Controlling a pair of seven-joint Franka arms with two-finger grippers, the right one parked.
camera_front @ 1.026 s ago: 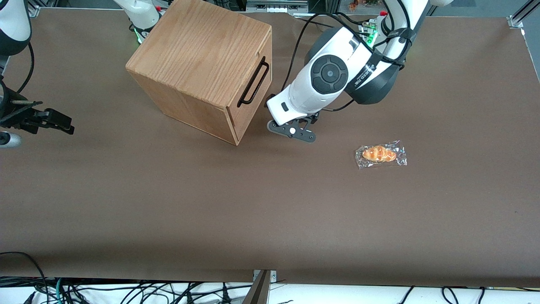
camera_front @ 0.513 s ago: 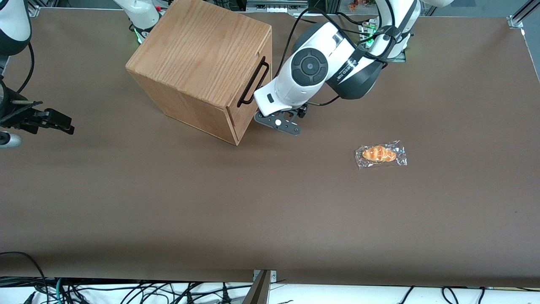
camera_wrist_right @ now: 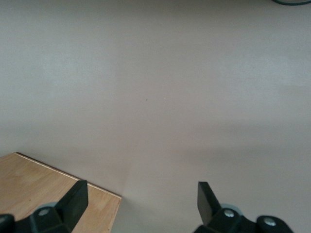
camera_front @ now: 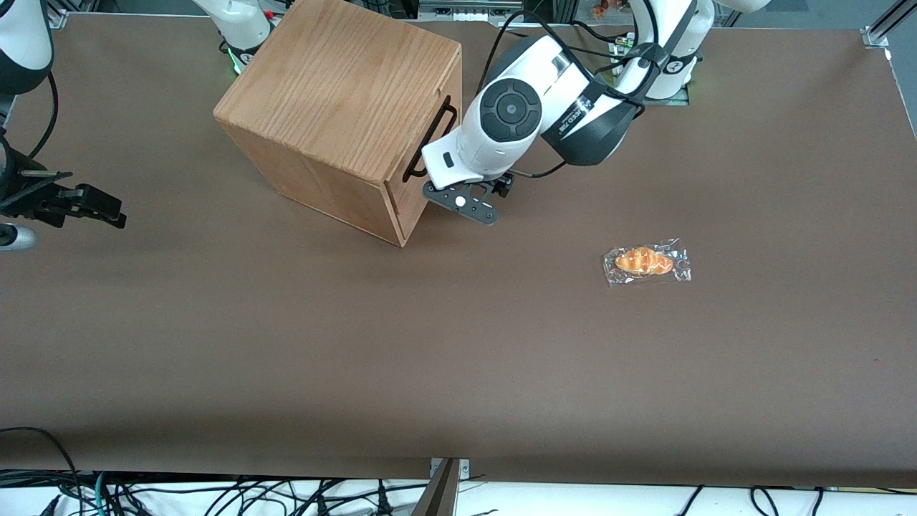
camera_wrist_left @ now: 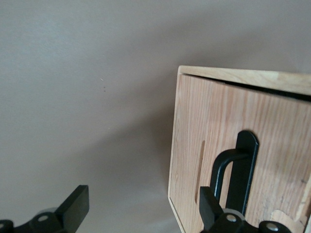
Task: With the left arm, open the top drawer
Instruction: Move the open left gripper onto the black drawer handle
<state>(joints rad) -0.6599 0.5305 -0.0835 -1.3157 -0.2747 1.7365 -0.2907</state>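
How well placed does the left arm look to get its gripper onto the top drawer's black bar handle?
Probably well placed: the gripper is open right in front of the top drawer, one finger by the bar handle, nothing between them.

Tool (camera_wrist_left: 141, 213) spread wide just before black handle (camera_wrist_left: 233, 170), table (camera_front: 458, 344) alongside bare.

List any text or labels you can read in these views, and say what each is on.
Left arm: white lettering on its dark band, too blurred to read.
Wrapped pastry: no readable print on the clear wrapper.
Drawer box: no label.
The gripper, open, is in front of the top drawer: unmarked.
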